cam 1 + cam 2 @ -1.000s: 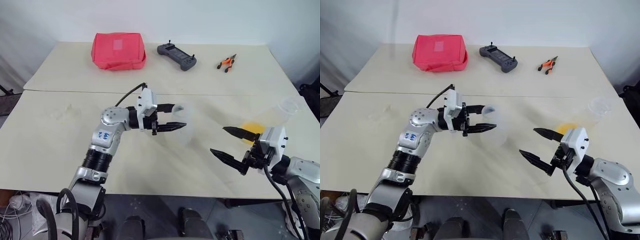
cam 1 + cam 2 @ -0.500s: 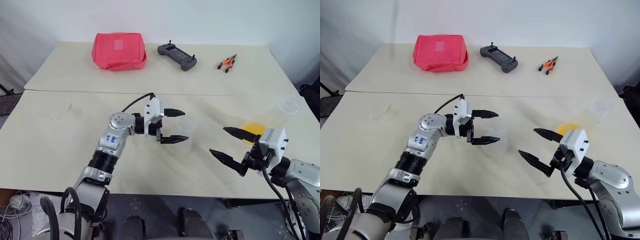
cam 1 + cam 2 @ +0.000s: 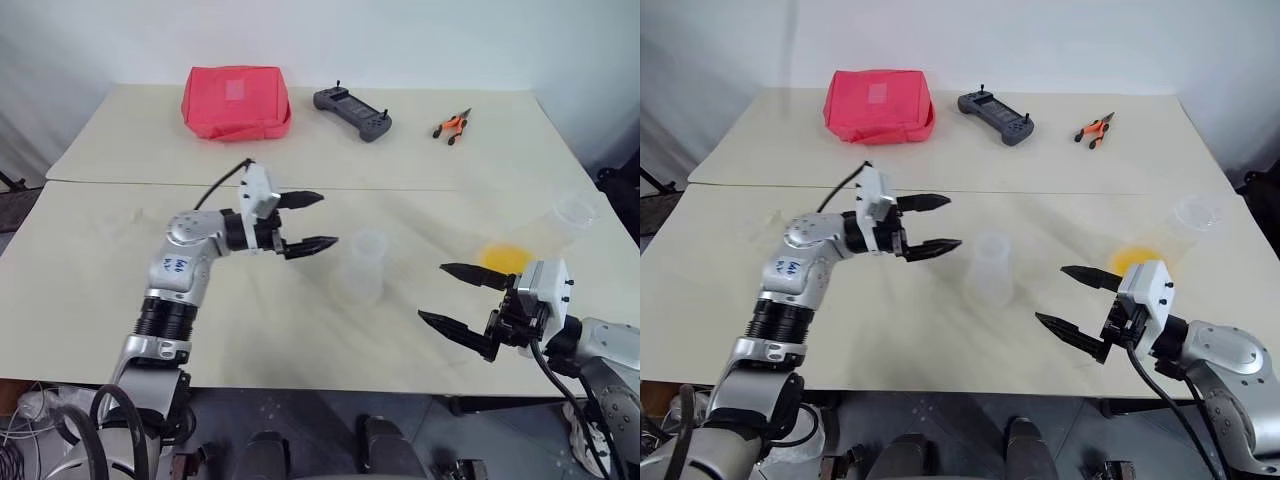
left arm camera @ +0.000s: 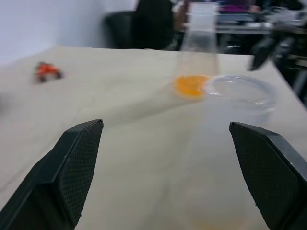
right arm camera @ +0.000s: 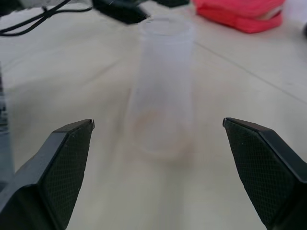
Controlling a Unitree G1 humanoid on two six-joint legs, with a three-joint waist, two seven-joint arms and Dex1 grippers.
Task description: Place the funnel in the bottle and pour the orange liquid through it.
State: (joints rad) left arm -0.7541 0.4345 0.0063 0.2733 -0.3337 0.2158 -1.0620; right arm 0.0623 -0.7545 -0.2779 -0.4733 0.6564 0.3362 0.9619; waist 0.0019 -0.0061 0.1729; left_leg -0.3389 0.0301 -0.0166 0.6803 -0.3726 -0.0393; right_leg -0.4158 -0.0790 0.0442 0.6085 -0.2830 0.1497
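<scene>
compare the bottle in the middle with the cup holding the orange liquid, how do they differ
The bottle stands mid-table between both grippers and looks empty; the cup stands at the right edge with orange liquid in it. The bottle is frosted and narrows toward its neck; the cup is clearer and narrows toward its rim. Both are upright, colourless plastic, ungripped.

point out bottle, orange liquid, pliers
bottle [image 3: 364, 265], left eye view, middle of its translucent body
orange liquid [image 3: 503, 257], left eye view, centre of the orange patch
pliers [image 3: 452, 126], left eye view, on the orange handles
</scene>
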